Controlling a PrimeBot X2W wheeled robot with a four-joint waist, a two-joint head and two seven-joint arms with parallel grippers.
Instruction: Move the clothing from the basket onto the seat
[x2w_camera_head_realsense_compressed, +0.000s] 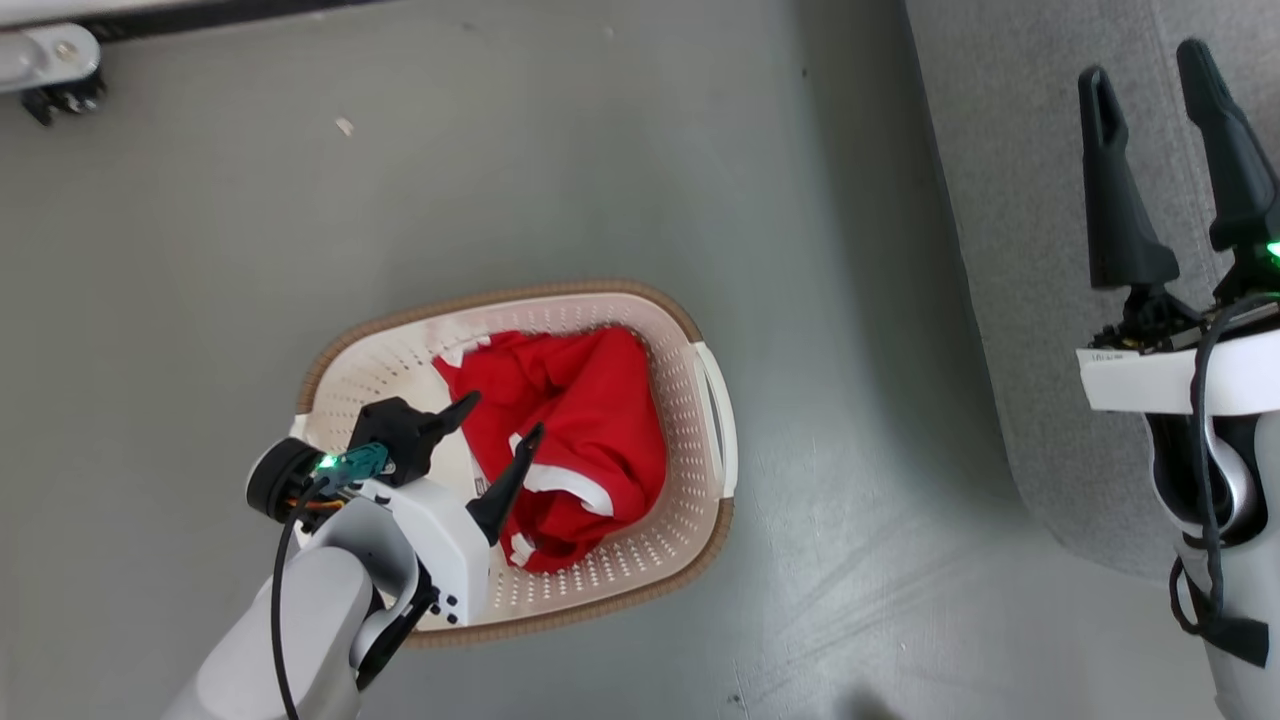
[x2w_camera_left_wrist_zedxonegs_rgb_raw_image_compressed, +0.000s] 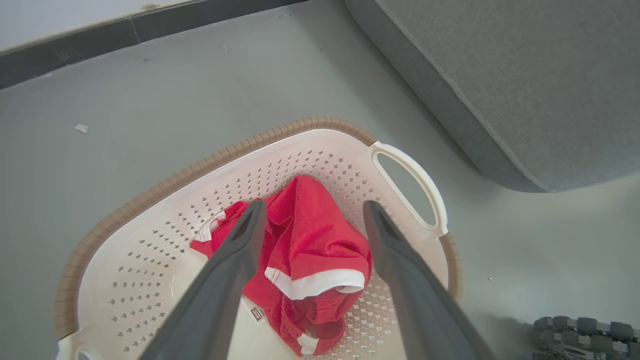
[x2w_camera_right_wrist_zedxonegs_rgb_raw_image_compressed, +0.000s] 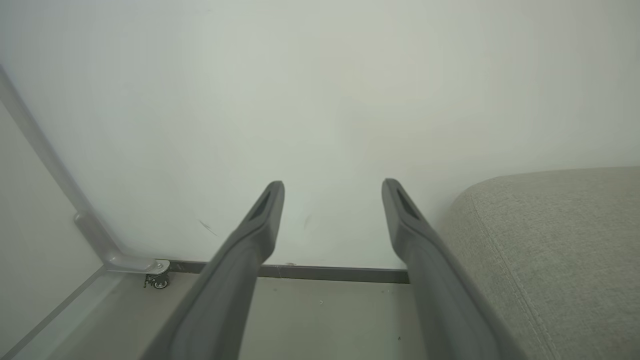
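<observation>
- Head view: The cream-white perforated plastic oval basket (x2w_camera_head_realsense_compressed: 690, 480) with a brown rim stands on the grey floor (x2w_camera_head_realsense_compressed: 600, 150). The crumpled red fabric clothing (x2w_camera_head_realsense_compressed: 590, 430) with white trim lies inside it. The left hand (x2w_camera_head_realsense_compressed: 503, 416) reaches in over the near rim, its two dark fingers spread wide and empty above the heap. I judge this to be the lead-in to a first pick. The right hand (x2w_camera_head_realsense_compressed: 1145, 65), also spread wide and empty, is held up over the large grey upholstered seat (x2w_camera_head_realsense_compressed: 1020, 200), well apart from the basket. That probably keeps it out of the working arm's way.
- Left wrist view: The left hand (x2w_camera_left_wrist_zedxonegs_rgb_raw_image_compressed: 316, 207) points down at the clothing (x2w_camera_left_wrist_zedxonegs_rgb_raw_image_compressed: 310, 250), one finger to each side of the raised red fold. It looks just above the fabric, though I cannot tell whether it touches. A wide spread suits soft cloth, since closing would gather a thick bunch. The white side handle (x2w_camera_left_wrist_zedxonegs_rgb_raw_image_compressed: 415, 175) faces the seat (x2w_camera_left_wrist_zedxonegs_rgb_raw_image_compressed: 525, 75), which lies near, so the carry should be brief.
- Right wrist view: The right hand (x2w_camera_right_wrist_zedxonegs_rgb_raw_image_compressed: 333, 185) faces a pale wall (x2w_camera_right_wrist_zedxonegs_rgb_raw_image_compressed: 300, 100), fingers parted and holding nothing. The seat (x2w_camera_right_wrist_zedxonegs_rgb_raw_image_compressed: 550, 240) is just beside it, bare of clothing where visible, so I judge the task to be at its start.
</observation>
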